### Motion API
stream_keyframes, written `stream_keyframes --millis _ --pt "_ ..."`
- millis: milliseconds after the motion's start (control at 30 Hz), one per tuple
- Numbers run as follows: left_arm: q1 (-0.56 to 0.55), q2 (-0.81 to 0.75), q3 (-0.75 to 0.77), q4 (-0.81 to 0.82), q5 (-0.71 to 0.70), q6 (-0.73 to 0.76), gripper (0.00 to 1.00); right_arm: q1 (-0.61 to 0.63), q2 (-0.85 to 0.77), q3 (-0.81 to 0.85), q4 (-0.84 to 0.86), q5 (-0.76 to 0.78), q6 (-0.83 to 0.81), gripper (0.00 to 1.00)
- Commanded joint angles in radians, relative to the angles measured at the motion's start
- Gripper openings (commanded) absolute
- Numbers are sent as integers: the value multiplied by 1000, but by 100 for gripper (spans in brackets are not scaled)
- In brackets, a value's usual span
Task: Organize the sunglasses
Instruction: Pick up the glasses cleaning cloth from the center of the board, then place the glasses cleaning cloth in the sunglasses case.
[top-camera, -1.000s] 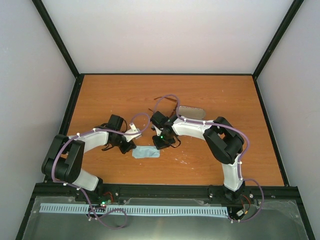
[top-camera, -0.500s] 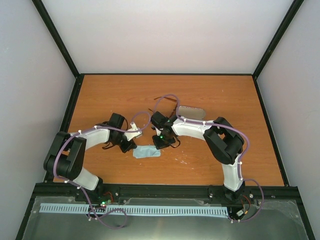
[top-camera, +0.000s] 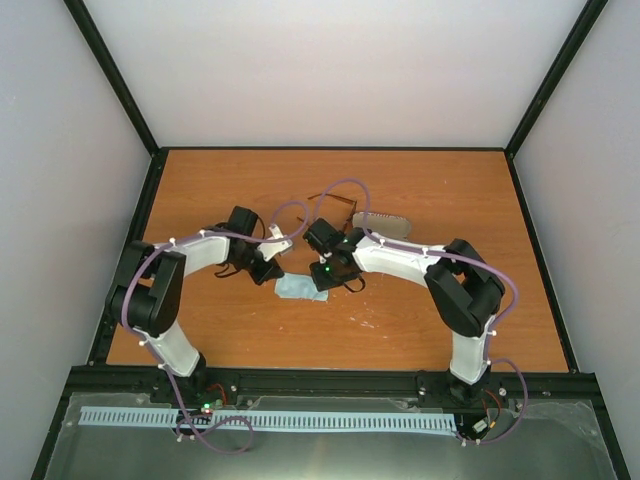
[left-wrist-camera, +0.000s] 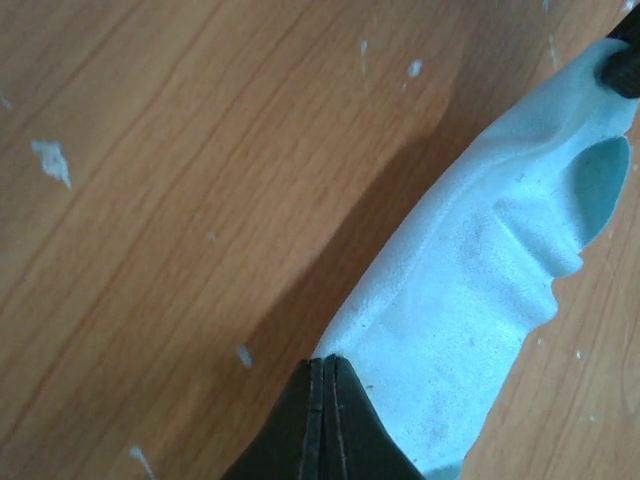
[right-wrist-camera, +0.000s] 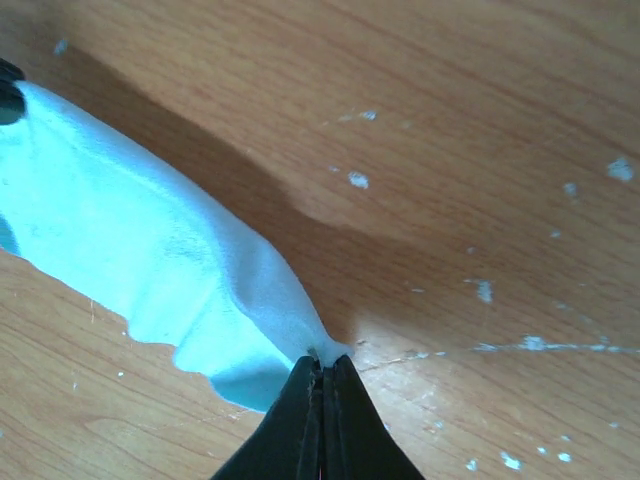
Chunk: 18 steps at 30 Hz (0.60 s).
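A light blue cloth (top-camera: 297, 287) is stretched between my two grippers just above the table. My left gripper (top-camera: 270, 276) is shut on its left corner; in the left wrist view the cloth (left-wrist-camera: 480, 270) runs from the pinched jaws (left-wrist-camera: 324, 362) up to the right. My right gripper (top-camera: 322, 284) is shut on the other corner; in the right wrist view the cloth (right-wrist-camera: 130, 250) runs from the jaws (right-wrist-camera: 323, 362) up to the left. The sunglasses (top-camera: 335, 198) lie behind the arms, thin dark frame partly hidden by a cable.
A grey-beige oblong case (top-camera: 383, 222) lies right of the sunglasses, behind the right arm. Purple cables loop over both wrists. Black frame rails (top-camera: 140, 215) edge the orange table. White specks mark the wood (right-wrist-camera: 528, 344).
Both grippers have moved away from the near edge and slightly right, carrying the cloth with them. The left arm has stretched further out. The cloth has lifted and stayed spread between the grippers.
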Motion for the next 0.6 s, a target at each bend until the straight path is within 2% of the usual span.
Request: stream_keyframes --millis 0,267,567 --pt "-44 31 75 -5 41 -17 0 -1 -61 -16 18 90 31 3" --pt "-135 85 159 10 41 -47 1 -10 -119 -43 5 193 57 3" --pt "-154 138 271 8 38 -62 1 -33 -217 -103 -23 331 100 3"
